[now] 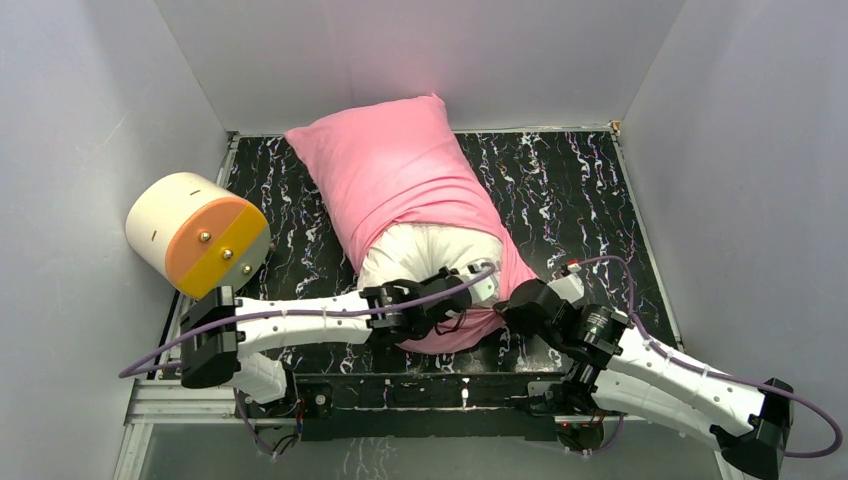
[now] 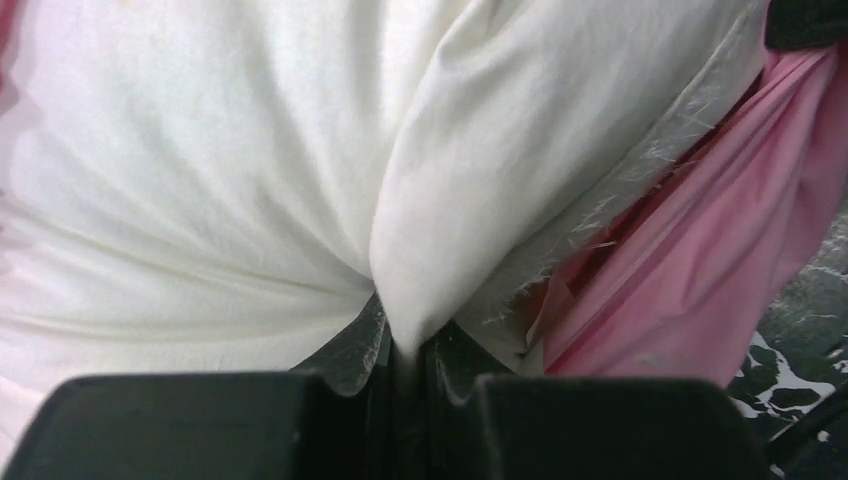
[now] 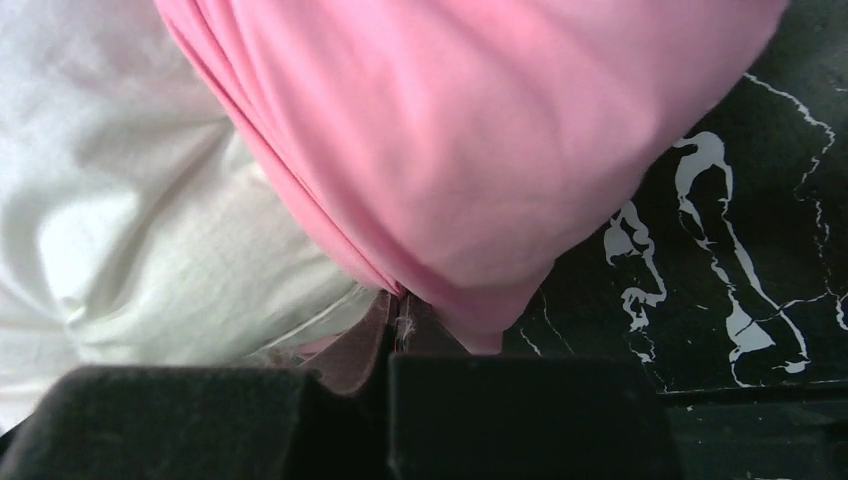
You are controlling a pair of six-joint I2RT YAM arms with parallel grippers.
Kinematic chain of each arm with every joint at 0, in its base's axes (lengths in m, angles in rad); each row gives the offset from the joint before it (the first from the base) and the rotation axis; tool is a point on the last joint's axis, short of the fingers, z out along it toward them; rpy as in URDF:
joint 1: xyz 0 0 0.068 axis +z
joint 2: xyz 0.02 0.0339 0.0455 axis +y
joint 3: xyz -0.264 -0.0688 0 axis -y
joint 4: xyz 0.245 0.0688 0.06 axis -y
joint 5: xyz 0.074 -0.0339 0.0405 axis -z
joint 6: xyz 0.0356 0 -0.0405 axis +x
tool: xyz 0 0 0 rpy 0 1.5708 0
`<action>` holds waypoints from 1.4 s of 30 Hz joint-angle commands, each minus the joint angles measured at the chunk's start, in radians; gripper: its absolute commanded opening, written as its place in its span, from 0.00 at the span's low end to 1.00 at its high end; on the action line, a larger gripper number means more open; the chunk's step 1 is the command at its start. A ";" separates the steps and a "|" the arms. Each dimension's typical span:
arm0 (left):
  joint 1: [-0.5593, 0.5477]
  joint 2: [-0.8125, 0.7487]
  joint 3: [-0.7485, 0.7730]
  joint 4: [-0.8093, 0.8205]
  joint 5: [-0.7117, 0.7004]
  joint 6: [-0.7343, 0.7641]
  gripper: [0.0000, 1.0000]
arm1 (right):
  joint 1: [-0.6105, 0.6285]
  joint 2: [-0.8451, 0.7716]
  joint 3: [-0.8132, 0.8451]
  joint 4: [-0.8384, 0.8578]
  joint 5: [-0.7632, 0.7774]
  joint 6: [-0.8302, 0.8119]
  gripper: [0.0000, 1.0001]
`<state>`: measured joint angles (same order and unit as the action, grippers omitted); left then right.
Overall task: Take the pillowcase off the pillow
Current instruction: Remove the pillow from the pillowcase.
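**Grip set on both fabrics, pull-apart to come**

Stripping is partly done. The pink fabric pillowcase [image 1: 390,170] covers the far part of the plump white stuffed pillow [image 1: 430,250]. The near end of the white cushion bulges bare out of the cover's mouth, right at the two pincers.

The left pincer [image 2: 410,370] is closed tight on a pinched-up fold of the white pillow cloth, which rises straight out from between its fingers. Just to its right, the right pincer [image 3: 395,325] is closed on the bunched pink hem of the pillowcase, at the mouth's edge on the right flank of the bare cushion. A thin pleat of pink is caught between its fingers.

The step in hand looks like anchoring both fabrics. The next move probably calls for opposed pulls: the cushion drawn toward the arms' bases while the pink hem is held, or worked away up the bundle. The thin white fold could slip out under load.

The bundle lies on the black, white-veined desk [image 1: 580,190]. Its long axis runs on a slant, from the pincers away and to their left. The closed pink end points away from them and the open mouth faces them.
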<state>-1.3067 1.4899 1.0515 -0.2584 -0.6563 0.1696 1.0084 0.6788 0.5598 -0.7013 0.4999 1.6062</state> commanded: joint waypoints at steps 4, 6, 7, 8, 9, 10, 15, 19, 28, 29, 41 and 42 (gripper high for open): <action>0.202 -0.213 0.142 -0.179 -0.014 -0.116 0.00 | -0.008 0.039 0.019 -0.294 0.196 0.013 0.00; 0.270 -0.242 0.166 -0.218 0.022 -0.142 0.00 | -0.008 0.074 0.034 -0.394 0.238 0.061 0.00; 0.286 -0.255 0.170 -0.229 0.031 -0.149 0.00 | -0.009 0.090 0.042 -0.436 0.253 0.078 0.00; 0.309 -0.269 0.170 -0.238 0.038 -0.155 0.00 | -0.008 0.109 0.050 -0.470 0.261 0.085 0.00; 0.320 -0.279 0.173 -0.248 0.048 -0.162 0.00 | -0.009 0.116 0.057 -0.477 0.264 0.088 0.00; 0.326 -0.290 0.177 -0.258 0.059 -0.163 0.00 | -0.010 0.125 0.057 -0.474 0.263 0.090 0.00; 0.340 -0.333 0.194 -0.324 0.068 -0.247 0.00 | -0.032 0.096 0.047 -0.393 0.227 0.006 0.01; 0.351 -0.381 0.180 -0.341 0.115 -0.269 0.00 | -0.127 0.066 0.053 -0.223 0.066 -0.228 0.04; 0.351 -0.367 0.134 -0.288 0.260 -0.344 0.00 | -0.143 0.126 0.282 -0.057 -0.169 -0.571 0.49; 0.351 -0.369 0.129 -0.284 0.255 -0.352 0.00 | -0.143 0.129 0.311 -0.100 -0.153 -0.574 0.56; 0.351 -0.364 0.144 -0.292 0.219 -0.382 0.00 | -0.143 0.110 0.411 -0.386 0.010 -0.453 0.81; 0.351 -0.364 0.146 -0.292 0.219 -0.383 0.00 | -0.142 0.106 0.404 -0.381 0.012 -0.450 0.81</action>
<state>-0.9741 1.1763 1.1584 -0.6006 -0.3393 -0.1905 0.8700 0.8028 0.9298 -0.9947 0.4324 1.1152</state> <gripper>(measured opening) 0.063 0.817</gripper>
